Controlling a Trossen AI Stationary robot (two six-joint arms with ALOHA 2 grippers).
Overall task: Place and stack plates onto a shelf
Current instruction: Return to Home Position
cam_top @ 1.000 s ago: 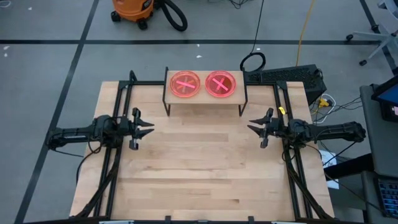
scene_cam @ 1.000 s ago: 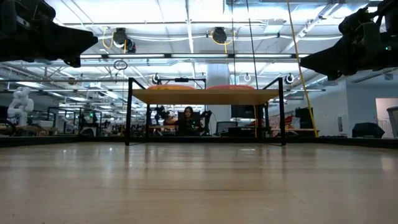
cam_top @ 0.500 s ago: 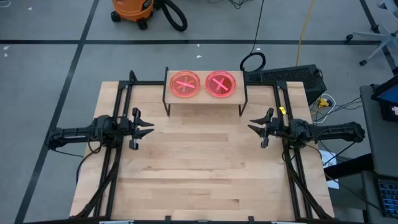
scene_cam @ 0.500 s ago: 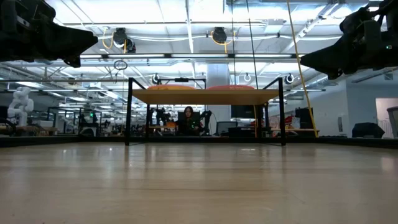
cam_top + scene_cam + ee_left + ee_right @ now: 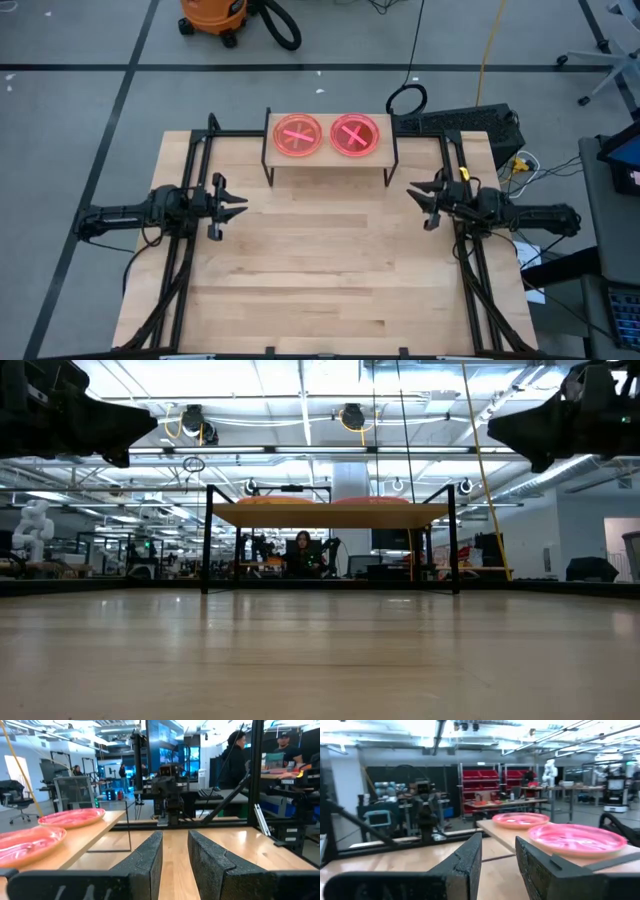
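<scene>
The wooden table [image 5: 320, 290] fills the middle of the high view. A dark arm lies along each of its sides. The left arm [image 5: 130, 215] reaches in from the left edge and the right arm [image 5: 530, 213] from the right edge, both raised off the tabletop and pointing at one another across bare wood.

The shelf [image 5: 330, 163] stands at the far edge of the table, midway between the arms, its light board raised on thin black legs. All the plates [image 5: 328, 135] in view sit on it in two piles side by side. The left stack [image 5: 299, 135] and the right stack [image 5: 356, 134] are just beside each other, and each is topped by a pink-red plate with a pale streak mark. How many lie beneath cannot be told.

The left gripper [image 5: 244, 207] hangs near the table's left side, well apart from the shelf, its fingers spread and holding nothing. The right gripper [image 5: 414, 196] hangs opposite, a little closer to the shelf's right legs, likewise spread and empty.

On the floor beyond the table stands an orange vacuum [image 5: 212, 15].
</scene>
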